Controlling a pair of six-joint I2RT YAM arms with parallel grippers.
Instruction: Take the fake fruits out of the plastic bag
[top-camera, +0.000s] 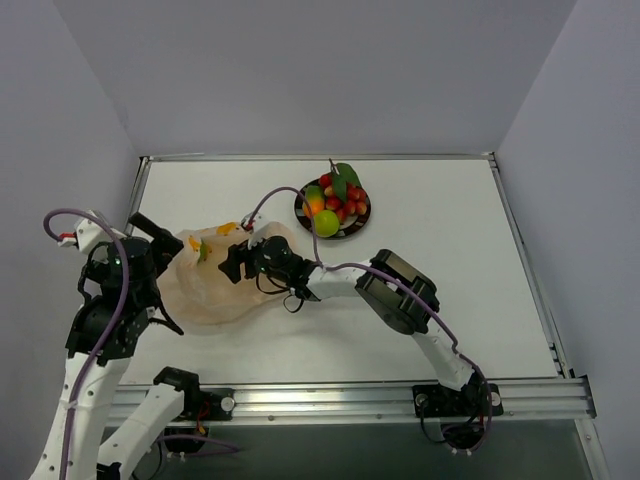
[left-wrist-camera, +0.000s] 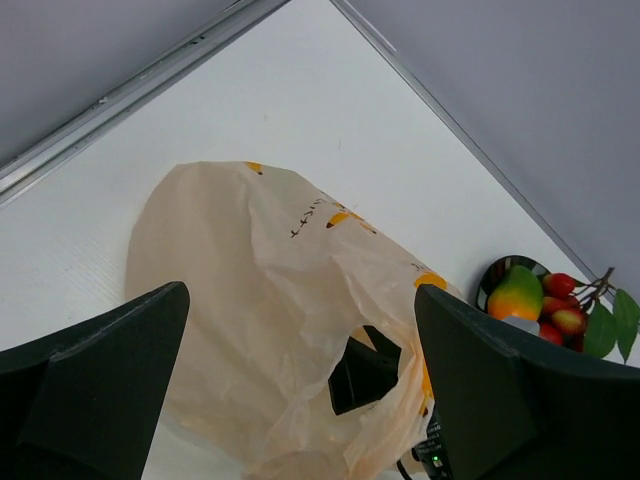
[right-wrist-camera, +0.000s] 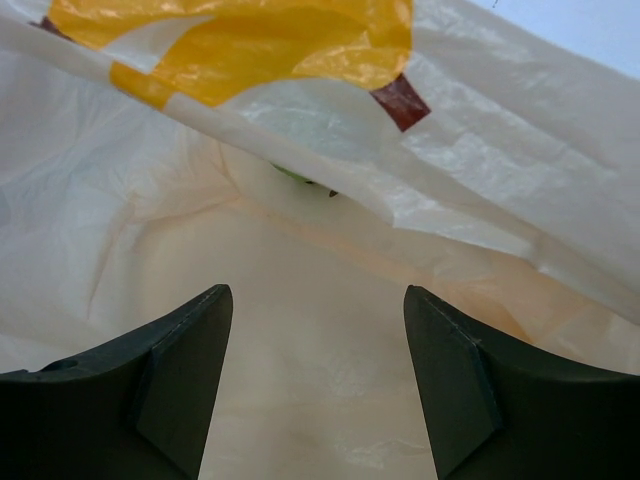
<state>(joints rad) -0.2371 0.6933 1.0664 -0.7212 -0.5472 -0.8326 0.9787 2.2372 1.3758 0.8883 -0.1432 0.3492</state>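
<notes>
The peach-tan plastic bag (top-camera: 215, 280) lies crumpled left of the table's centre. My right gripper (top-camera: 237, 262) is open, with its fingers inside the bag's mouth. In the right wrist view it (right-wrist-camera: 318, 295) holds nothing, with bare bag film (right-wrist-camera: 330, 380) between the fingers. A small green bit (right-wrist-camera: 300, 176) shows under a fold ahead; I cannot tell which fruit it is. My left gripper (top-camera: 165, 245) is open and empty above the bag's left edge (left-wrist-camera: 302, 295). A mango (top-camera: 315, 201), red berries (top-camera: 345, 200) and a lime-green ball (top-camera: 326, 223) lie on the plate (top-camera: 303, 214).
The dark-rimmed plate (left-wrist-camera: 487, 283) stands behind and right of the bag, a short way from it. The right arm's elbow (top-camera: 398, 290) and cable cross the table's middle. A raised metal rail (top-camera: 330, 157) runs along the far edge.
</notes>
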